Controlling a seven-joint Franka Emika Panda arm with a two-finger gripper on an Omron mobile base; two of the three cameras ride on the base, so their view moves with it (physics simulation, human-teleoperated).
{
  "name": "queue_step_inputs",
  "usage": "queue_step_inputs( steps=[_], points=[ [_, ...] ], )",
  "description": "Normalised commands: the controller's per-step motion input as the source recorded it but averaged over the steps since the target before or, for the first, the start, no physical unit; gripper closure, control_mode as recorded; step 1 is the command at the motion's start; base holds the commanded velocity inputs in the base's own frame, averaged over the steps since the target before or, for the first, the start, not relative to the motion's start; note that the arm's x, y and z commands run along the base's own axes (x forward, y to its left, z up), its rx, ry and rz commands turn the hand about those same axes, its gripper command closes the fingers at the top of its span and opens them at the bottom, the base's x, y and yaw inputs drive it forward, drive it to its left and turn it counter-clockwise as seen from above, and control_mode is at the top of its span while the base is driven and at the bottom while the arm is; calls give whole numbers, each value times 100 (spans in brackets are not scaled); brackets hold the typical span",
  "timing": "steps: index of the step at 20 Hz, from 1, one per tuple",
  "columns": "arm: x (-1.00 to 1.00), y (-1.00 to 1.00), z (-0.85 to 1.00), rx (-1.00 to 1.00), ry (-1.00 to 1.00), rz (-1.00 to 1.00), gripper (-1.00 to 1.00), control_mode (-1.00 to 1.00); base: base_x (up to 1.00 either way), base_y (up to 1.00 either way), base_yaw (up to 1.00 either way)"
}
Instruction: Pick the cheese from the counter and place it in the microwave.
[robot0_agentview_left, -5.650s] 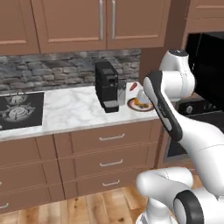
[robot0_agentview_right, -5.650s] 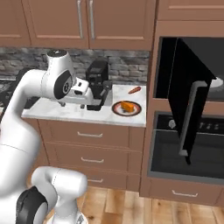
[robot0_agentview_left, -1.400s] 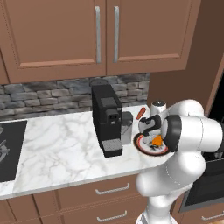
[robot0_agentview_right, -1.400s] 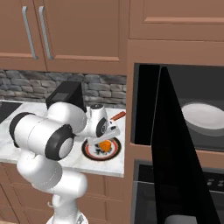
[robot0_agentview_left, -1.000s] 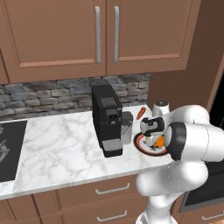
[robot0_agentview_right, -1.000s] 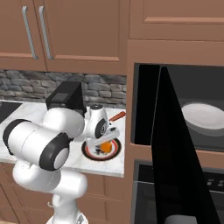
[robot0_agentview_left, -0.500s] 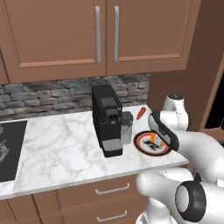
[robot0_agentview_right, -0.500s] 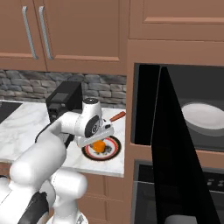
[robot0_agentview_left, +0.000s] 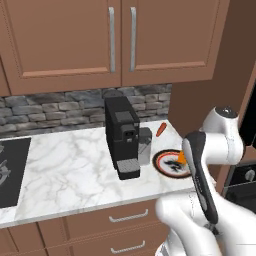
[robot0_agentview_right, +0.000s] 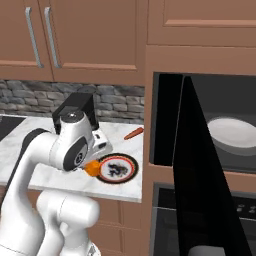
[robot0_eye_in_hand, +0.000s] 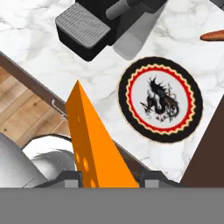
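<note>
The cheese (robot0_eye_in_hand: 96, 148), an orange wedge with small holes, stands between my gripper's (robot0_eye_in_hand: 107, 179) two fingertips, and the gripper is shut on it. From the right base camera the cheese (robot0_agentview_right: 91, 168) hangs above the counter's (robot0_agentview_right: 35, 142) front edge, just left of the patterned plate (robot0_agentview_right: 118, 168). A sliver of cheese (robot0_agentview_left: 181, 158) peeks out behind my forearm in the left base view. To the right the microwave (robot0_agentview_right: 220, 150) has its black door (robot0_agentview_right: 192, 170) swung open, and a white round plate (robot0_agentview_right: 234, 131) lies in the dark cavity.
A black coffee machine (robot0_agentview_left: 123, 137) stands on the counter (robot0_agentview_left: 70, 165) left of the plate (robot0_agentview_left: 167, 162). A thin red-orange stick (robot0_agentview_right: 133, 133) lies behind the plate. A stove top (robot0_agentview_left: 10, 172) is at far left, and an oven (robot0_agentview_right: 200, 225) sits under the microwave.
The cheese has come up off the plate in my shut gripper and now hangs left of it. My arm has swung its elbow toward the right.
</note>
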Motion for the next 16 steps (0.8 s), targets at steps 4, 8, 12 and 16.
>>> queue_step_inputs(
  steps=[4, 8, 12, 16],
  points=[
    [-44, 55, 86, 3, 0, -12, 100, -100, 0, 0, 0],
    [-51, 32, 72, 2, 0, -16, 100, -100, 0, 0, 0],
    [-71, 14, 30, 5, 2, -16, 100, -100, 0, 0, 0],
    [-4, 0, 0, 0, 0, -2, 100, -100, 0, 0, 0]
  ],
)
